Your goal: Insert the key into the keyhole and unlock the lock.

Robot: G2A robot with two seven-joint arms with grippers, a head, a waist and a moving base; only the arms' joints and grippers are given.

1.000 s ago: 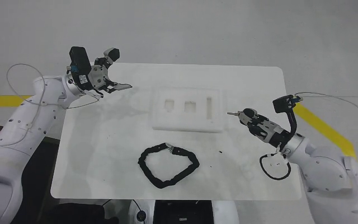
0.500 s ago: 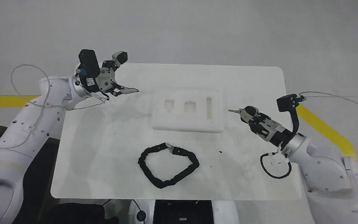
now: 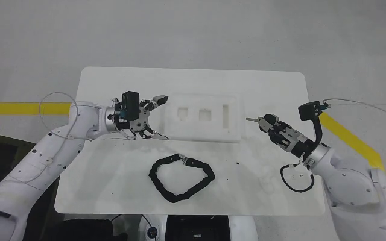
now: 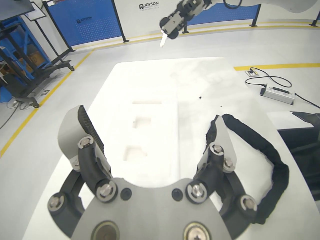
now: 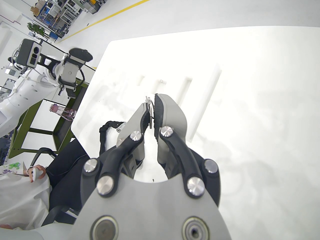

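A black fabric-covered chain lock (image 3: pixel 181 178) lies in a loop on the white table (image 3: pixel 102 169), its metal lock head (image 3: pixel 187 161) at the far side of the loop. My left gripper (image 3: pixel 159 117) hangs open above the table, left of the foam tray and behind the chain (image 4: pixel 265 148), nothing between its fingers. My right gripper (image 3: pixel 263 122) is at the right, raised above the table, shut on a small silver key (image 5: pixel 149 106) whose blade (image 3: pixel 249 122) points toward the foam tray. From the left wrist view the key (image 4: pixel 163 41) hangs from the right gripper (image 4: pixel 170 29).
A white foam tray (image 3: pixel 204 117) with three cut-out slots sits mid-table between the two arms. A small dark speck (image 3: pixel 239 162) lies right of the chain. On the floor beside the table, a power box and cable (image 4: pixel 276 92) rest.
My left arm swung from the table's far left corner down and right, ending beside the foam tray just behind the chain. The right arm with the key hardly moved.
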